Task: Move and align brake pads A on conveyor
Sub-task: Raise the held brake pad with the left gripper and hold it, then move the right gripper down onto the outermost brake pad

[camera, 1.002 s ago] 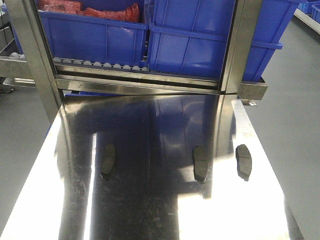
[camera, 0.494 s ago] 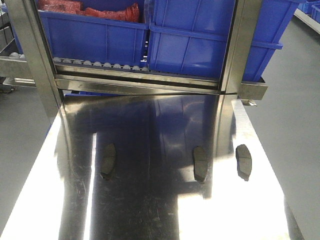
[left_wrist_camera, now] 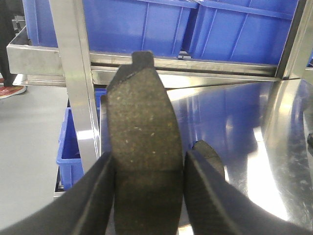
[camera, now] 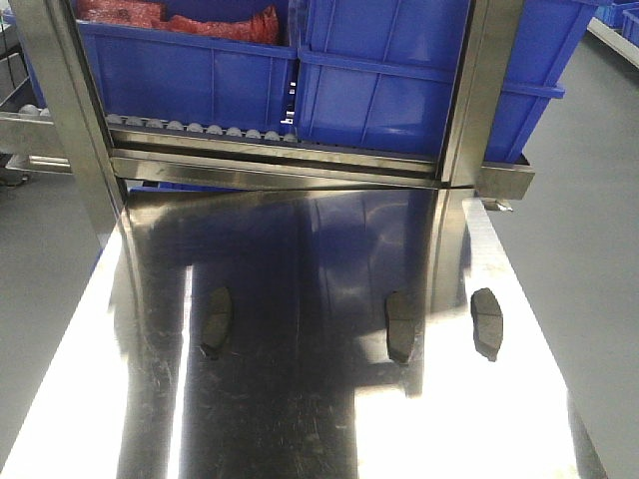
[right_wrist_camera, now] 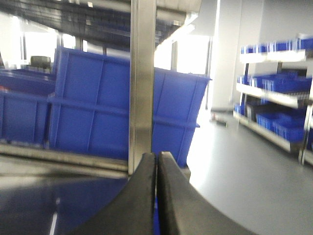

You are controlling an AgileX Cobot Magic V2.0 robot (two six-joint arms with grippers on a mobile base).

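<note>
Three brake pads A lie apart on the shiny steel table (camera: 300, 429) in the front view: one at the left (camera: 215, 319), one in the middle (camera: 401, 324), one near the right edge (camera: 486, 321). Neither arm shows in that view. In the left wrist view my left gripper (left_wrist_camera: 149, 159) is shut on another brake pad (left_wrist_camera: 142, 122), held upright between the fingers above the table. A further pad (left_wrist_camera: 211, 152) lies on the steel behind the right finger. My right gripper (right_wrist_camera: 157, 155) is shut with nothing in it. The conveyor is out of view.
Blue plastic bins (camera: 399, 90) sit on a roller rack (camera: 200, 130) at the table's far end, framed by steel posts (camera: 471, 90). One bin holds red items (camera: 180, 20). Grey floor lies on both sides of the table. Shelving with blue bins (right_wrist_camera: 279, 88) stands to the right.
</note>
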